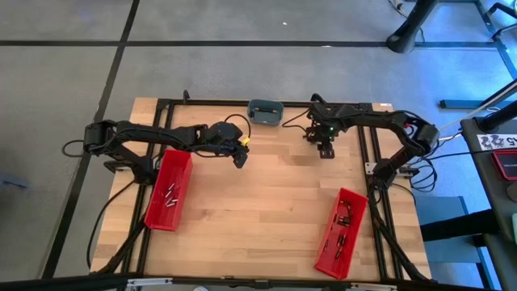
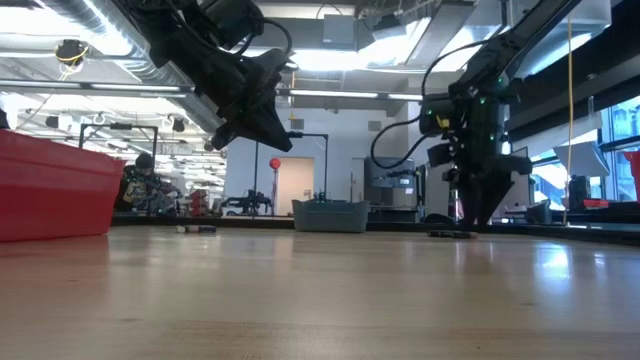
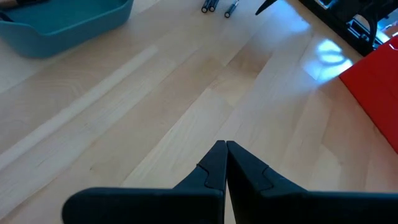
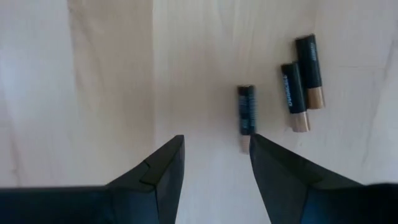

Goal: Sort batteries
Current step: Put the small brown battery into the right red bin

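Observation:
Three small dark batteries lie on the wooden table under my right gripper: one (image 4: pixel 247 115) just ahead of one fingertip, and two with coppery ends (image 4: pixel 301 87) side by side beyond it. My right gripper (image 4: pixel 214 146) is open, points down close over the table (image 1: pixel 325 149), and holds nothing. My left gripper (image 3: pixel 225 149) is shut and empty above the table (image 1: pixel 240 158), near the grey-blue dish (image 1: pixel 265 111). More batteries lie in the left red bin (image 1: pixel 170 194) and the right red bin (image 1: pixel 343 222).
The grey-blue dish stands at the table's far edge between the arms (image 3: pixel 62 18). The long red bins lie near the table's left and right sides, toward the near edge. Bare wood (image 1: pixel 258 202) lies between them. A few small things lie on the table far left (image 2: pixel 195 228).

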{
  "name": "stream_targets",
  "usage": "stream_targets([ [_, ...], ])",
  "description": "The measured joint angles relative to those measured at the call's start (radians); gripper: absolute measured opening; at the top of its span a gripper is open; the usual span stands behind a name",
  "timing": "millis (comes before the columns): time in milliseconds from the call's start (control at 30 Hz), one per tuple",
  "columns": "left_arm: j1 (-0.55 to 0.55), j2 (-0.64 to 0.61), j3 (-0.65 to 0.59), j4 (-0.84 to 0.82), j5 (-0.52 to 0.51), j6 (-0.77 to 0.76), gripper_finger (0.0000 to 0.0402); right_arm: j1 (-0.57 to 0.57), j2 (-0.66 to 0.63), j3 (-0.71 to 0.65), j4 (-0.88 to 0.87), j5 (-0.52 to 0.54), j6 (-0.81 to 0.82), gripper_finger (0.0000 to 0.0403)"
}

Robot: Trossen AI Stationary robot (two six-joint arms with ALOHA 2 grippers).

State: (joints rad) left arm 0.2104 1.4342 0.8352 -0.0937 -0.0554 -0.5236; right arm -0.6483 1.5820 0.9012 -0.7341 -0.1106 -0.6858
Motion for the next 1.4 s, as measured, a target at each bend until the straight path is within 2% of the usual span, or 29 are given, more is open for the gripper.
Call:
stream_targets([
  [167, 0.0, 0.0, 0.0, 0.0, 0.0, 0.0, 0.0001, 0.0, 0.033, 0.0, 0.039, 0.016, -0.003, 0.0184],
  [267, 0.0, 0.0, 0.0, 0.0, 0.0, 0.001, 0.0001, 0.0, 0.075, 0.0, 0.06, 0.012, -0.002, 0.017],
  [367, 0.0, 0.0, 0.0, 0.0, 0.0, 0.0, 0.0001, 0.0, 0.12, 0.006, 0.058, 0.013, 0.001, 0.013],
  [533, 0.0, 0.0, 0.0, 0.0, 0.0, -0.001, 0.0001, 0.023, 0.137, 0.006, 0.052, 0.021, 0.107, 0.0023],
  [700, -0.001, 0.0, 0.0, 0.0, 0.0, 0.0, 0.0001, 0.088, 0.042, -0.005, 0.006, 0.012, 0.235, 0.002],
  [867, -0.001, 0.0, 0.0, 0.0, 0.0, -0.001, 0.0001, 0.173, -0.158, -0.002, -0.131, -0.039, 0.375, 0.0013],
  [1033, -0.001, 0.0, 0.0, 0.001, 0.0, 0.003, 0.0001, 0.351, -0.398, 0.0, -0.27, -0.062, 0.66, 0.0013],
  [1167, -0.001, 0.0, 0.0, 0.001, 0.004, 0.02, 0.0001, 0.578, -0.561, 0.0, -0.327, -0.113, 1.0, 0.0013],
  [1300, -0.001, 0.0, 0.0, 0.0, 0.059, 0.076, 0.0001, 0.841, -0.653, 0.0, -0.307, -0.134, 1.422, 0.0013],
  [1400, -0.004, 0.0, 0.0, -0.001, 0.11, 0.106, 0.0001, 1.026, -0.664, 0.0, -0.298, -0.126, 1.709, 0.0013],
])
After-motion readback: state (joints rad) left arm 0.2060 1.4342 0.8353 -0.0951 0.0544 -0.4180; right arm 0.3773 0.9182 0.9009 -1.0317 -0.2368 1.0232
